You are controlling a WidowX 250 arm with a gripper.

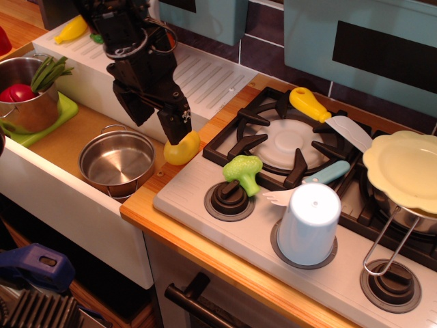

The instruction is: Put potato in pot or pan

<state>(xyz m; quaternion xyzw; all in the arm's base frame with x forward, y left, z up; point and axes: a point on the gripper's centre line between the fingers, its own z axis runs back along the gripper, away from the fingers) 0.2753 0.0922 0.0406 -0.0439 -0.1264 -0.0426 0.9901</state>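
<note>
The potato (184, 149) is a smooth yellow egg-shaped toy lying on the wooden counter between the sink and the stove. The small shallow steel pot (115, 166) with two loop handles sits empty in the sink, just left of the potato. My black gripper (156, 121) is open and hangs low above the gap between pot and potato. Its right finger (175, 125) covers the potato's upper left edge; whether it touches I cannot tell. The left finger (134, 109) is above the pot's far rim.
A taller steel pot (24, 102) with vegetables stands on a green mat at the left. On the stove are a green broccoli (244, 171), a yellow-handled knife (311, 104), a white cup (308, 223) and a pan with a pale yellow plate (403, 167). A banana-shaped toy (72, 29) lies at the back left.
</note>
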